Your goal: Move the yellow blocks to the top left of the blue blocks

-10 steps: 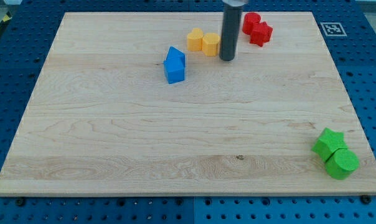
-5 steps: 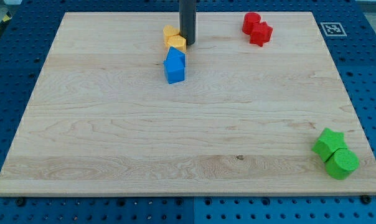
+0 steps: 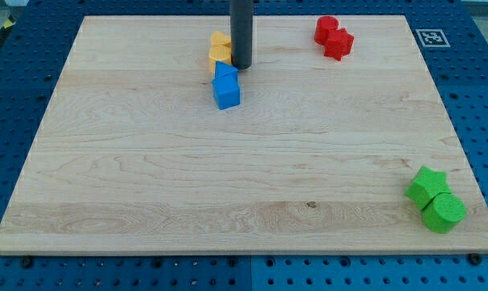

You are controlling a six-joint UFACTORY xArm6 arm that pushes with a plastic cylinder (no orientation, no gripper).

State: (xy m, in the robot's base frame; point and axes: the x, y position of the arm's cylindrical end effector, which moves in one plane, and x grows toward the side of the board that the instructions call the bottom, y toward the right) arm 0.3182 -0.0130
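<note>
Camera view shows my tip (image 3: 241, 65), a bare rod with nothing to grasp, touching the yellow blocks (image 3: 220, 50) just above the blue blocks (image 3: 225, 86) on the worktop (image 3: 228, 178).

1. There is 1 view only, so no part of the scene is shared with another camera.
2. It looks down at a slant from above the near edge of the wooden board (image 3: 244, 186); the far edge looks shorter than the near one.
3. It stands far enough back that all 4 edges fit, with the blue pegboard table (image 3: 10, 97) showing round them.
4. The rod enters from the view's top, cut off by the frame; my tip (image 3: 241, 66) sits in the upper middle.
5. A square printed marker (image 3: 431, 37) lies off the board's top right corner.
</note>
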